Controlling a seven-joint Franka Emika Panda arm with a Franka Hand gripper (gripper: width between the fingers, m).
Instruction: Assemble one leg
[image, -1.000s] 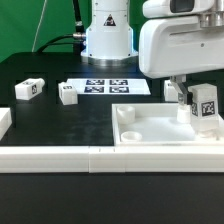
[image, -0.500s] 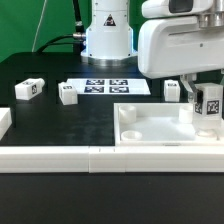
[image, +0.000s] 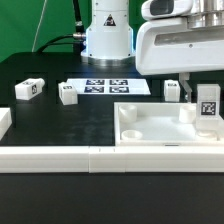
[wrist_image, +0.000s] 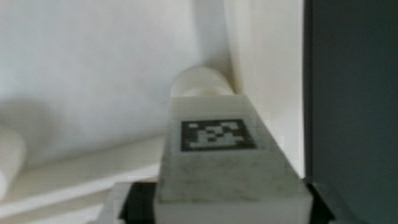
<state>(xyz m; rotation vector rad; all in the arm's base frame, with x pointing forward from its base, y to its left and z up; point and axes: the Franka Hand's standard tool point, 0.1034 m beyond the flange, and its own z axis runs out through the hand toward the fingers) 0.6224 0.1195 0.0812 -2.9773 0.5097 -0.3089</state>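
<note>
Jaws clamped on an upright leg, at the white tray's corner on the exterior view's right, spare leg just behind the tray, third leg beside the marker board, fourth leg farther left on the black table.

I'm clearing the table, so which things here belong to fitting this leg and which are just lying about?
In use: fingers, held leg, white tray with corner holes.
Lying about: three spare legs, marker board.
</note>
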